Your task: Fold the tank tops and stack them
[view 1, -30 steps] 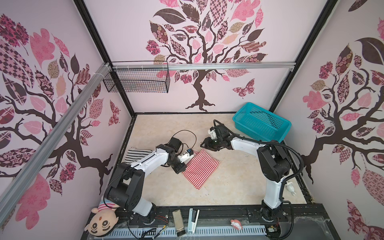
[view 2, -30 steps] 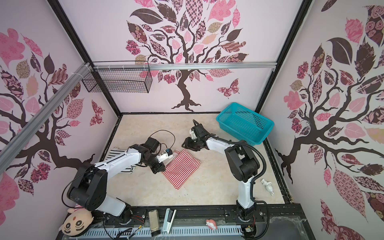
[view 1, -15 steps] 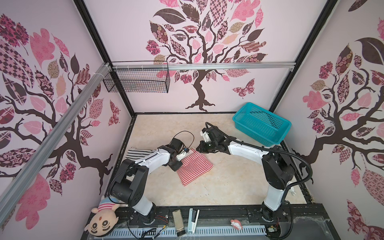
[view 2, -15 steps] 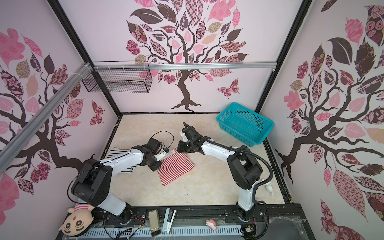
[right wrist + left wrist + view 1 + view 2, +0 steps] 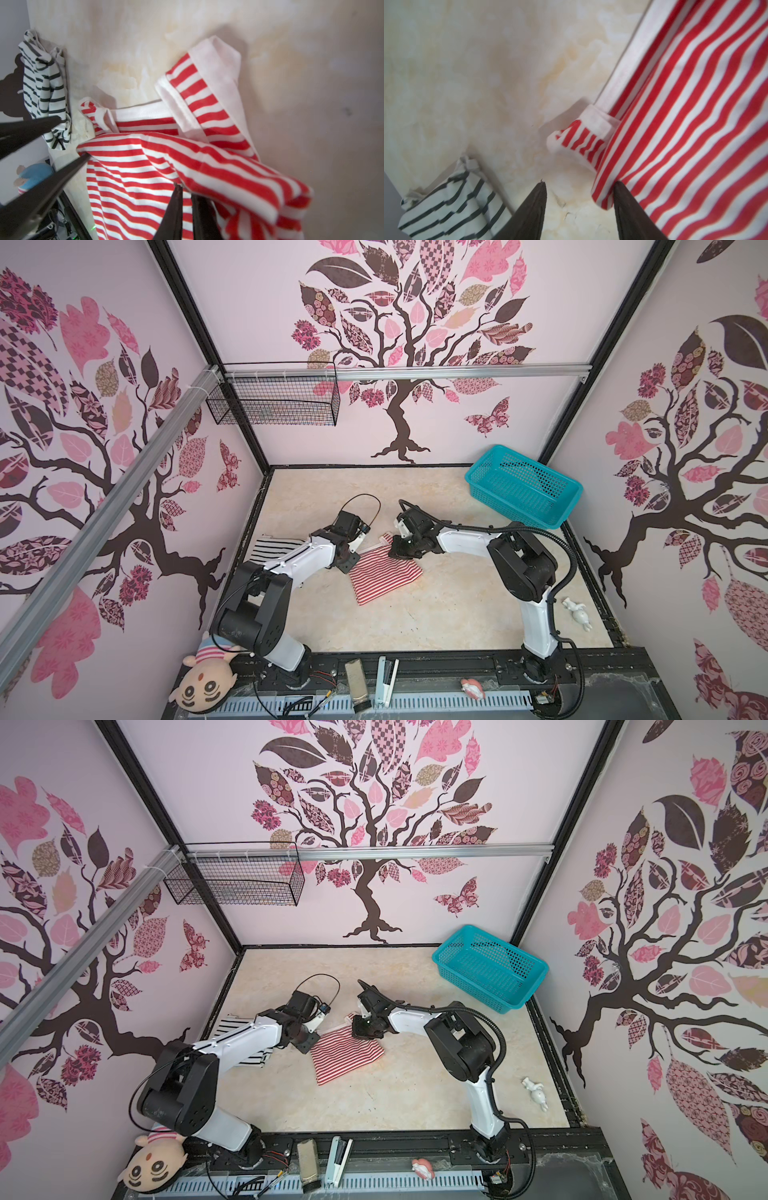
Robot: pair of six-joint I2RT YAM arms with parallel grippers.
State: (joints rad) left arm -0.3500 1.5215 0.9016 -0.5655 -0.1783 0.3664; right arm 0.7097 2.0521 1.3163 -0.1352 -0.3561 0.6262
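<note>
Fingers (image 5: pixel 533 207) of left gripper (image 5: pixel 580 185) stood apart, one tip touching red-and-white tank top (image 5: pixel 384 574) edge. Right gripper (image 5: pixel 186 192) was nearly closed at a raised fold, grip unclear. That top lay folded on table (image 5: pixel 436 614) centre; black-and-white tank top (image 5: pixel 272 547) lay apart, leftward.

Teal mesh basket (image 5: pixel 511 504) sits at the far right corner of the marbled tabletop (image 5: pixel 436 614), by the right wall. White figurine (image 5: pixel 577 613) lies near the right edge, well apart from it. Black wire basket (image 5: pixel 274 406) hangs from the metal rail (image 5: pixel 415 372), back left. Front ledge: plush doll (image 5: pixel 203 682) at the left corner, tan block (image 5: pixel 358 682) just beside a stapler (image 5: pixel 386 680), and a small pink-and-white item (image 5: pixel 473 688) further right. Tree decals (image 5: pixel 401 427) cover the walls.
</note>
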